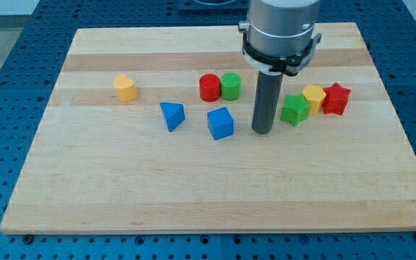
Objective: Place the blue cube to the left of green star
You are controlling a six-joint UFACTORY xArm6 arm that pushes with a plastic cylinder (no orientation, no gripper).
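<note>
The blue cube (pixel 221 123) lies near the board's middle. The green star (pixel 295 110) lies to its right, touching a yellow block (pixel 314 97). My tip (pixel 263 132) stands on the board between them, just right of the blue cube and just left of the green star, touching neither as far as I can see.
A red star (pixel 336 99) sits right of the yellow block. A red cylinder (pixel 209 87) and a green cylinder (pixel 230 86) stand side by side above the blue cube. A blue triangular block (pixel 172 115) lies left of the cube. A yellow block (pixel 126 87) lies at the left. The wooden board (pixel 208 195) rests on a blue table.
</note>
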